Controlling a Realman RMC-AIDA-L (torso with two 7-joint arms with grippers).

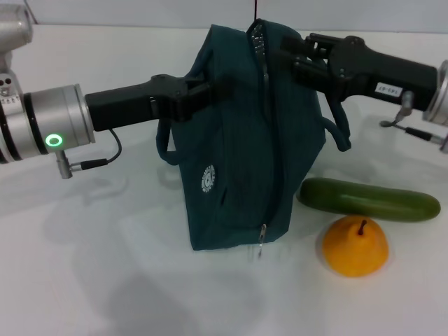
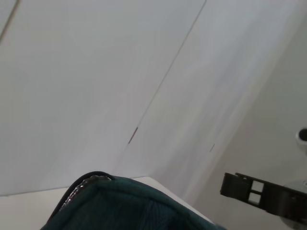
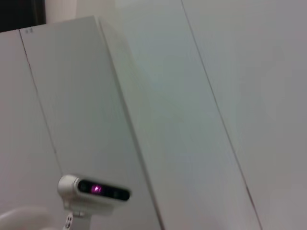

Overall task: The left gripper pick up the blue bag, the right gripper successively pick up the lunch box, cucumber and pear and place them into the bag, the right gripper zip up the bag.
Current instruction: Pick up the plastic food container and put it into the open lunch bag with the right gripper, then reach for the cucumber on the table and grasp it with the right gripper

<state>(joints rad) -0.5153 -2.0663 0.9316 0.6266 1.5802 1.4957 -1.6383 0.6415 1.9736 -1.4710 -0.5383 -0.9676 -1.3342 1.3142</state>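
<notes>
Teal fabric fills centre stage: the blue bag [image 1: 241, 140] stands on the white worktop [image 1: 105, 266], the left tool [image 1: 199, 94] clenched on its side at nine o'clock. The right tool [image 1: 297, 56] sits at the bag's top, one o'clock; whether it grips anything, I cannot tell. Cucumber [image 1: 369, 199] and pear [image 1: 355, 246] wait outside at four o'clock. No lunch box visible, so possibly packed already.

A white table [image 1: 105, 266] fills the foreground. Pale wall panels [image 3: 216, 96] rise behind it. A small white camera [image 3: 93, 190] glows purple.
</notes>
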